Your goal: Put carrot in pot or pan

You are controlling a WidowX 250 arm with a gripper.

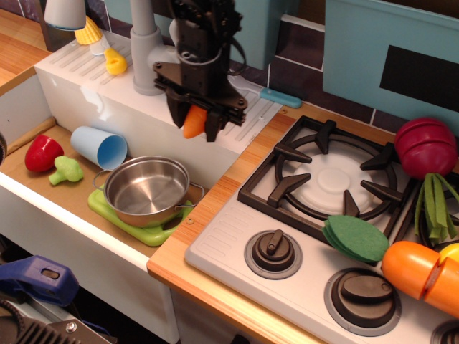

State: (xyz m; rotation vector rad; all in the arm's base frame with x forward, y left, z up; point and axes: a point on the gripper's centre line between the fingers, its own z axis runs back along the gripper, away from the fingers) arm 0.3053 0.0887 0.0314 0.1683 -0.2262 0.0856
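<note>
The carrot point(194, 122) is up in the air, held tight between the two black fingers of the gripper point(195, 126). The fingers are closed on its sides, and its orange tip pokes down below them. It hangs above the white ledge of the sink point(107, 107), close to the grey tap point(150, 50).

The pot point(146, 190) sits lower down and to the left, inside the sink, on a green mat point(154, 233). It is shiny and empty, with its open top facing up. The carrot is not over the pot yet; it is above the ledge behind it.

To do this step well, I think the arm should carry the carrot further toward the pot until the tip is right over the middle of it. Then it should go down a bit so the carrot does not drop far. A smooth toy like this could bounce off the metal or hit the rim and roll away. Only then should the fingers open.

A blue cup point(99, 147) lies on its side just beside the pot, and a red pepper point(43, 153) and a green broccoli point(66, 170) are a little further left. The arm should keep clear of the cup and the tap on its way. The stove point(323, 179) is on the other side and is not in the way.
</note>
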